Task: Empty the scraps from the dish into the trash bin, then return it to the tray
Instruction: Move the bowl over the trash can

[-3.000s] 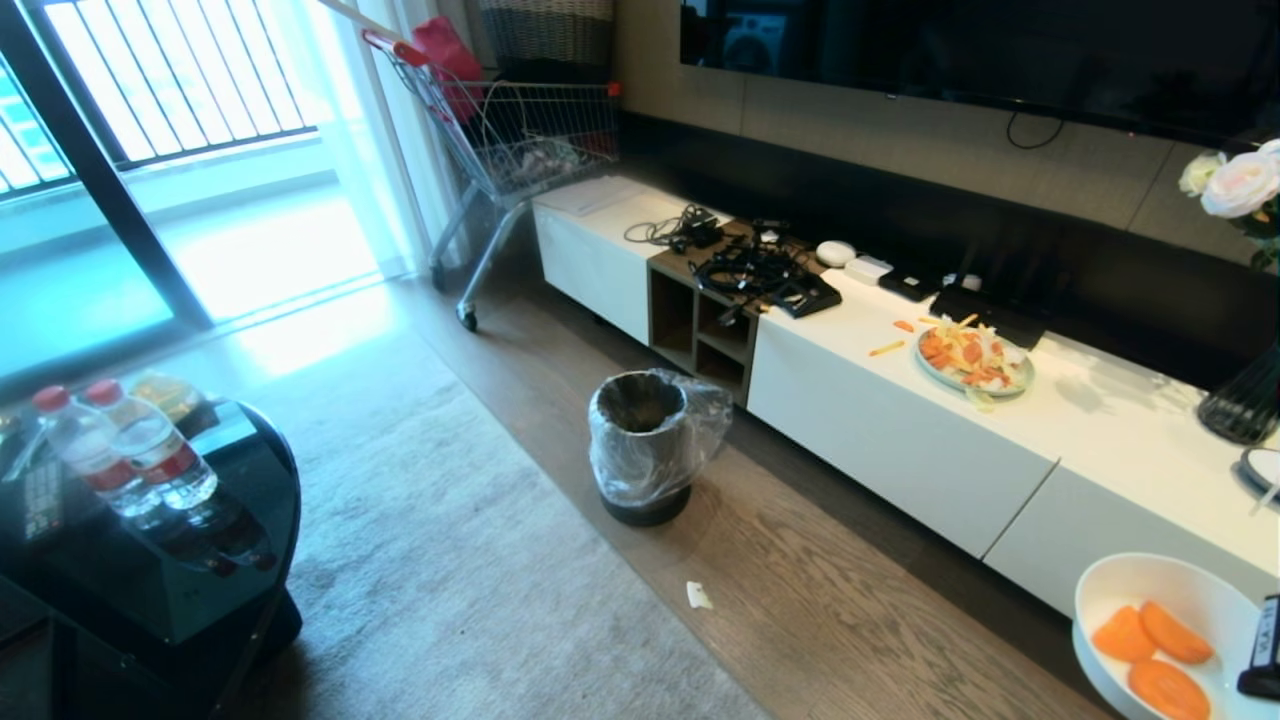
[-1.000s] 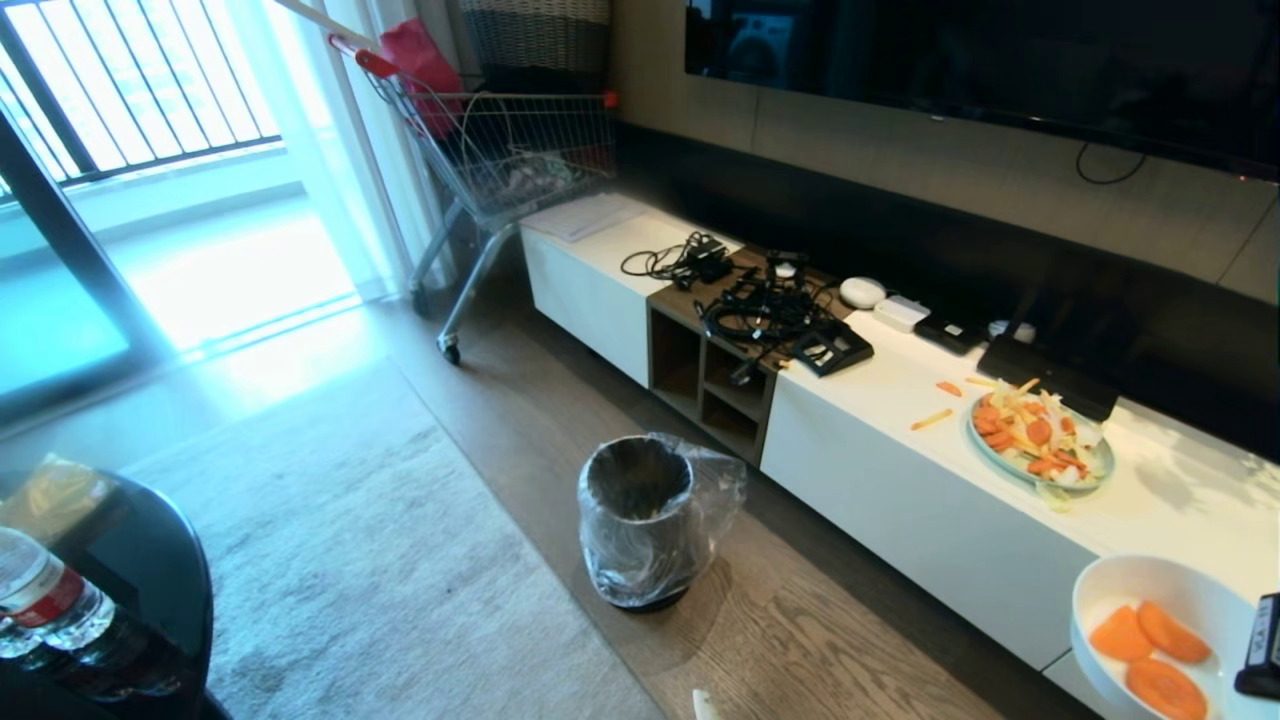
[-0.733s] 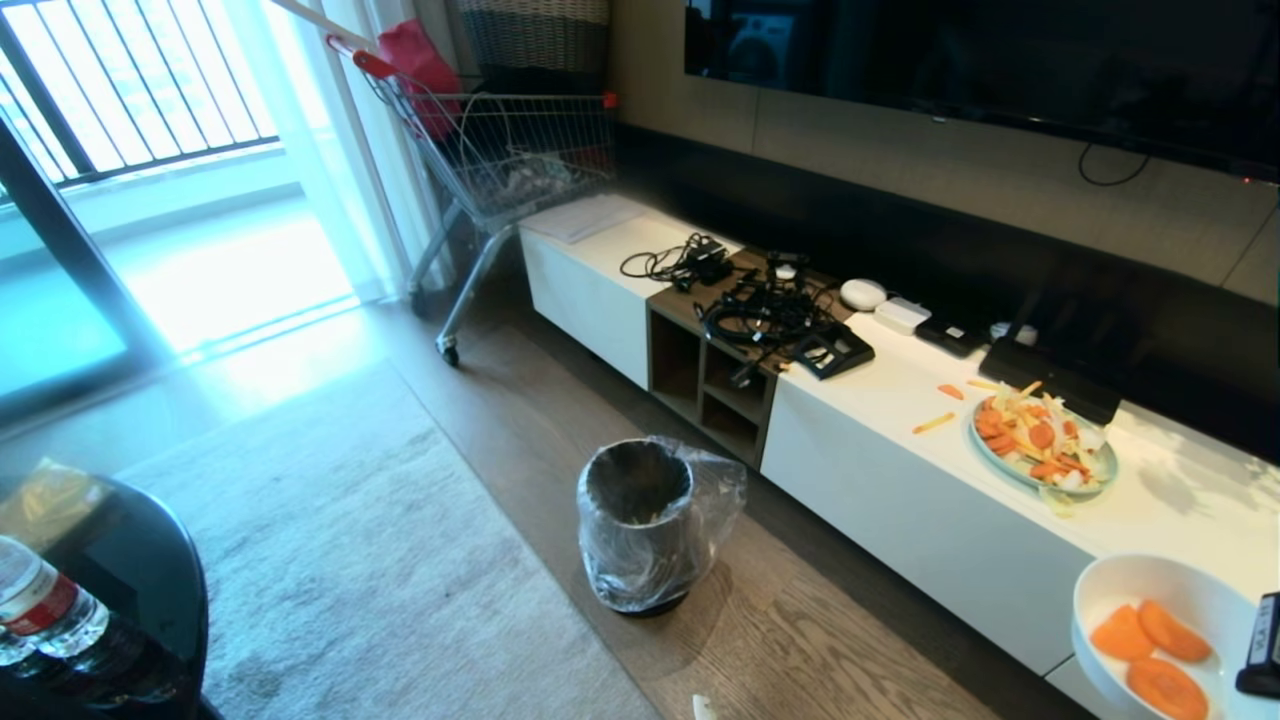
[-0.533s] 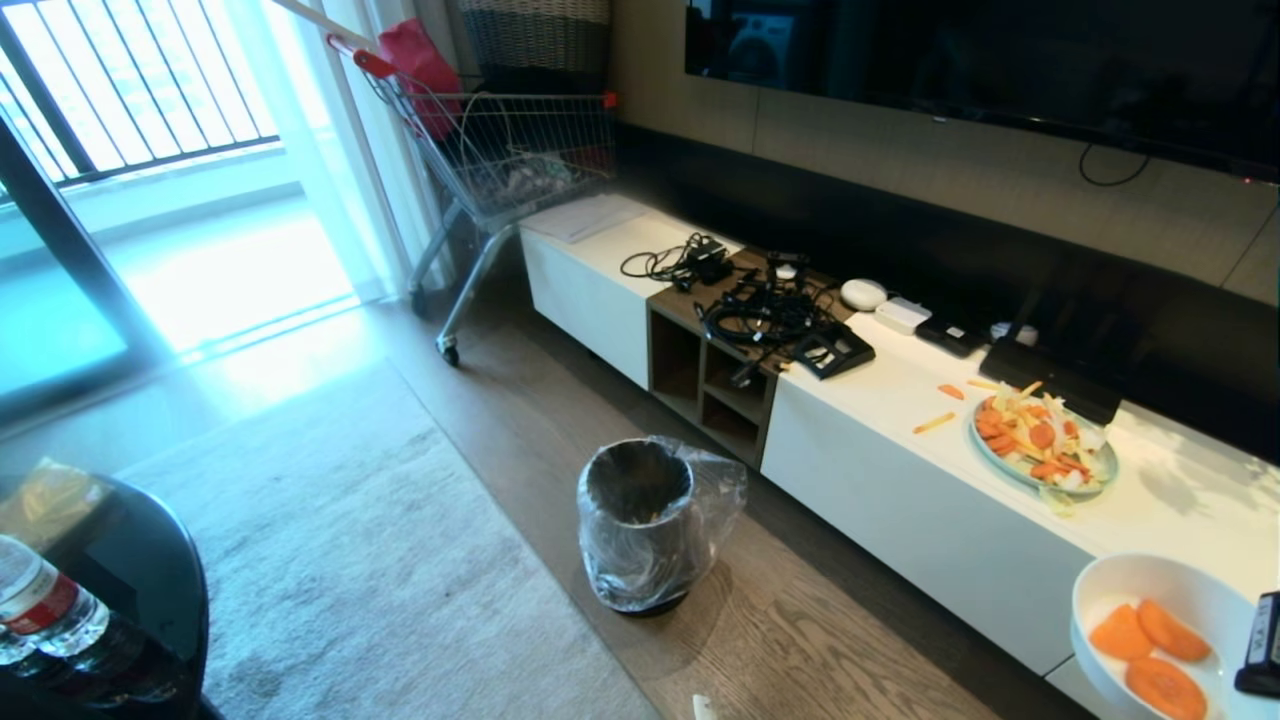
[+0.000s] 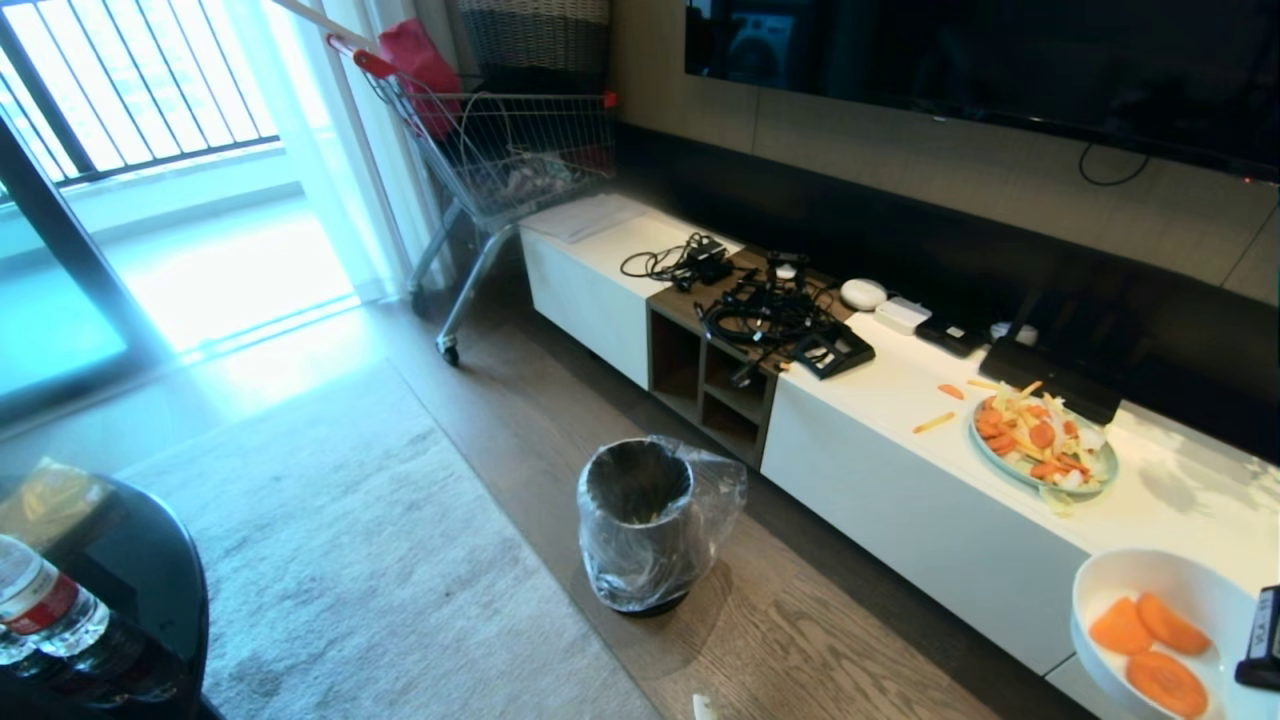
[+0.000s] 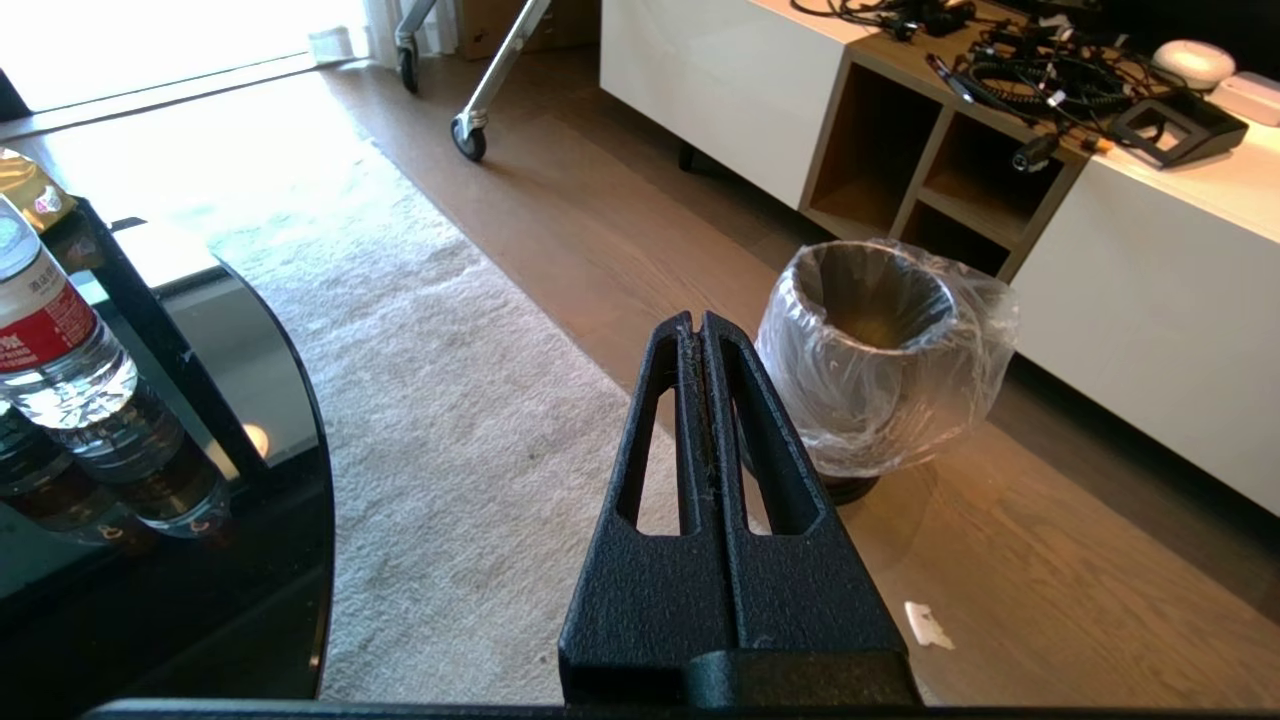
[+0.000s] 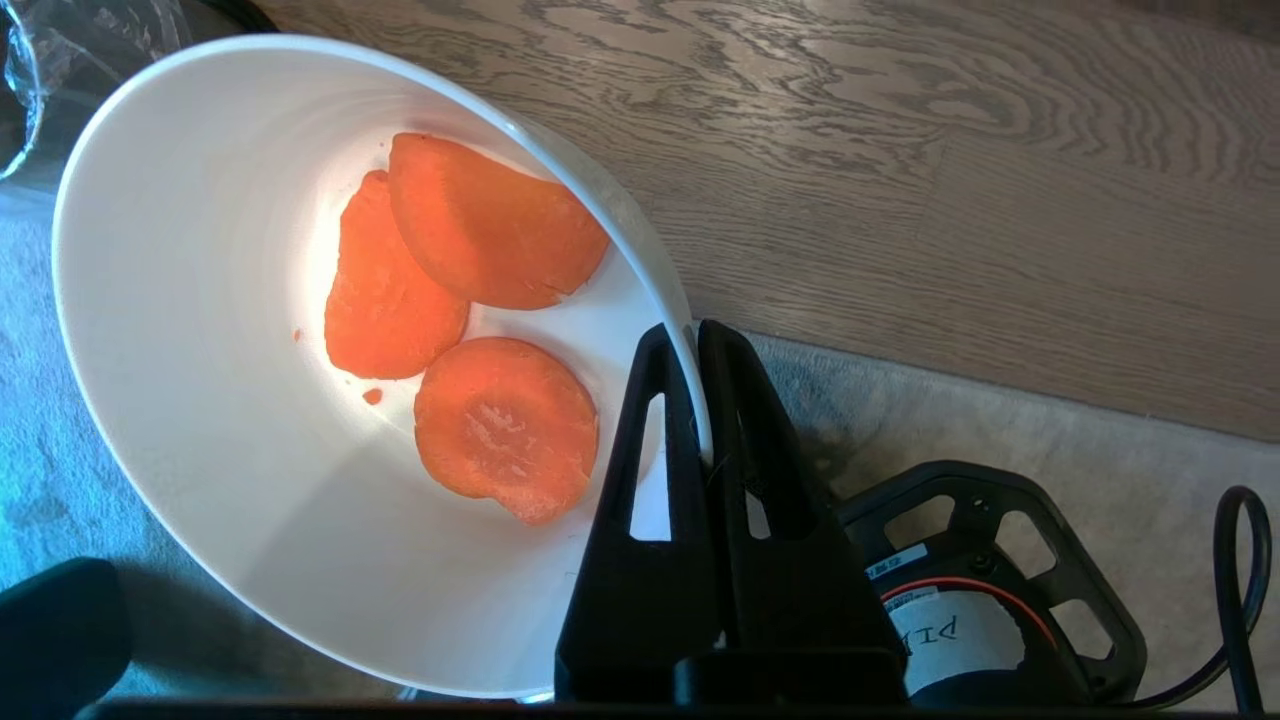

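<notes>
We kept our left gripper (image 6: 703, 335) closed and empty. Our small round dark bag-lined trash bin (image 5: 640, 520) stood on the wood floor (image 5: 800, 640). Far right, our right gripper (image 7: 690, 345) clamped the deep white round dish's (image 5: 1120, 590) rim, three orange carrot-slice scraps (image 5: 1145, 645) inside.

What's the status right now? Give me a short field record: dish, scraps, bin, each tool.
dish: white bowl, held by its rim, off to the right of the bin
scraps: three carrot slices in the bowl, not yet dumped
trash bin: upright on the wood floor by the white cabinet, bag-lined
right tool: shut on the bowl's rim
left tool: shut, empty, idle
tray: not in view
</notes>
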